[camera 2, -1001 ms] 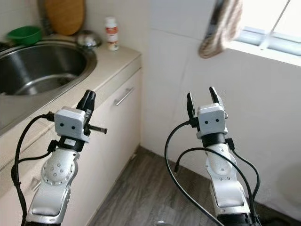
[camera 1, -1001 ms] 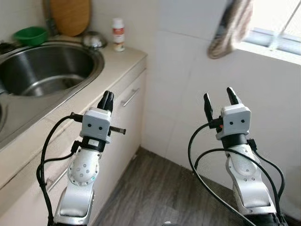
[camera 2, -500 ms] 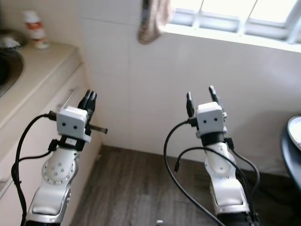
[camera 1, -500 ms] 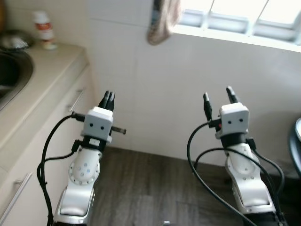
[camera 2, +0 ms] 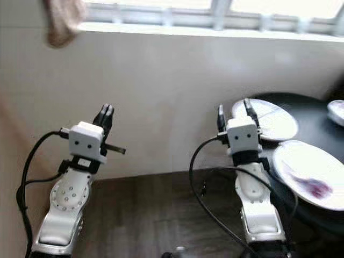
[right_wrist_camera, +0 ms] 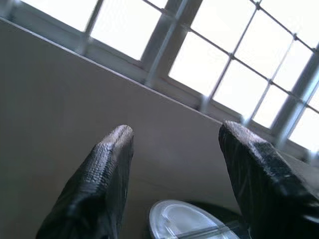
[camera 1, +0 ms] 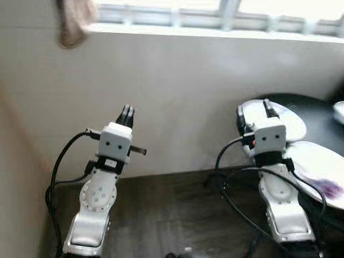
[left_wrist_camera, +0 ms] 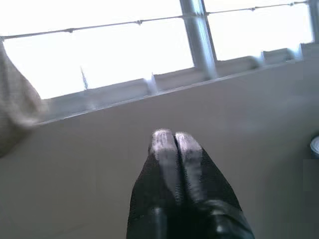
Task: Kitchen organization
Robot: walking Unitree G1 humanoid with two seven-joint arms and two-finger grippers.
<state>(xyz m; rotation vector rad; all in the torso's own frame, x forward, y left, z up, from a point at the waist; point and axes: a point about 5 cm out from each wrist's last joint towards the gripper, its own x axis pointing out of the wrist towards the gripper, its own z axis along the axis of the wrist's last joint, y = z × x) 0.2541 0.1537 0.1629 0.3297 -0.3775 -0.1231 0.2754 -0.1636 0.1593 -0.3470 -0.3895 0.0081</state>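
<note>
Cam swung right since; left pincer (camera 1: pixel 127 111) closed, empty; right pincer (camera 1: pixel 252 110) wide open, empty.

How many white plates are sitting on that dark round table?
2 in full view: the far plate behind the right gripper, the near plate with a purple flower pattern. A white dish edge may be another.

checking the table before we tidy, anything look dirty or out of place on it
The nearer white plate on the dark round table carries a purplish flower pattern, likely printed decoration. The farther plate looks clean. Both grippers hang in the air, holding nothing.
</note>
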